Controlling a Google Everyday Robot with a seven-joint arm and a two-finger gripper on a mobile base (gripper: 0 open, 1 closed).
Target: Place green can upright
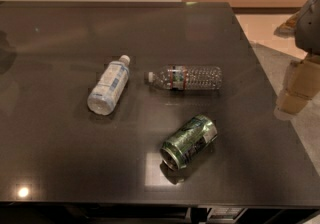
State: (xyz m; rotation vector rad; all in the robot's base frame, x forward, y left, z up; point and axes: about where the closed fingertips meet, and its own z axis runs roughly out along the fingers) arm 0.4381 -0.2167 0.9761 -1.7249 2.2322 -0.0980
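Dark table point(60, 158) held the green can point(189, 141) on its side, lower centre, below a clear ribbed bottle point(186, 78) and a white-blue bottle point(109, 91). The claw point(310, 20) hung upper right; I could not tell its grip.

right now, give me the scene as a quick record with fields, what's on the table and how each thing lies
surface: dark glossy table
green can: on its side, front right of centre, one end facing front left
clear ribbed bottle: on its side, mid table, cap pointing left
white-blue labelled bottle: on its side, left of the clear one, cap pointing away
contact: all three lie apart
gripper: in view, upper right
task state: can not yet upright
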